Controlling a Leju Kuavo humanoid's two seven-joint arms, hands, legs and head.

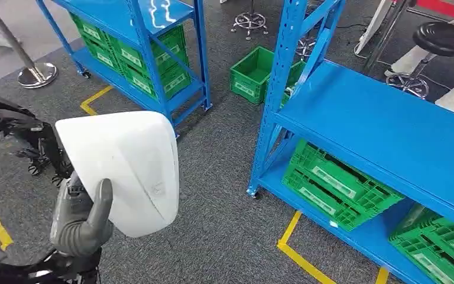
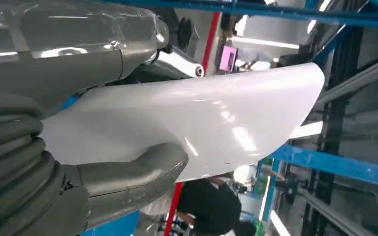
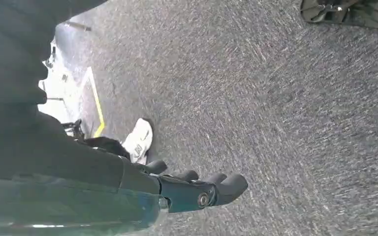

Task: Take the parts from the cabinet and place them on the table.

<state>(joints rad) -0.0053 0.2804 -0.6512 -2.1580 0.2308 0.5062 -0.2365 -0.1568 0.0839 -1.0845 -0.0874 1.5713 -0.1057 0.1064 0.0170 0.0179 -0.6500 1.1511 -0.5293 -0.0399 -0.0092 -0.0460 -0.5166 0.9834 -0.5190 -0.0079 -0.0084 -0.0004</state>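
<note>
- Held in the left robot hand (image 1: 80, 222): a white moulded shell part (image 1: 124, 171), carried low on the robot's left, above the grey carpet floor (image 1: 224, 177) and well apart from the blue shelving unit (image 1: 378, 124) on the right.
- Grasped at its lower edge, thick grey thumb (image 1: 99, 204) pressed flat on the outer face, darker fingers hidden behind the panel.
- From the left wrist, same grasp seen close: thumb (image 2: 138, 172) lying across the glossy white surface of the part (image 2: 216, 113).
- Right robot hand (image 3: 197, 189) hanging over the carpet with nothing in it, dark fingers loosely bent and slightly apart; released, by the look of it.
- Likely handling: thin, stiff, light for its size; smooth glossy skin, so probably slippery under a thumb-only press; curved cover liable to scuff or crack if knocked on a shelf post.
- Best hold, as a judgement: on an edge, thumb outside and fingers inside the hollow, as now; a grip nearer the middle of the edge would steady it against swinging.
- Long axis roughly upright, tilted a little; broad rounded end up and away from the robot, convex face toward the head camera.
- No tabletop in view; green crates (image 1: 337, 186) on the lower shelves.
</note>
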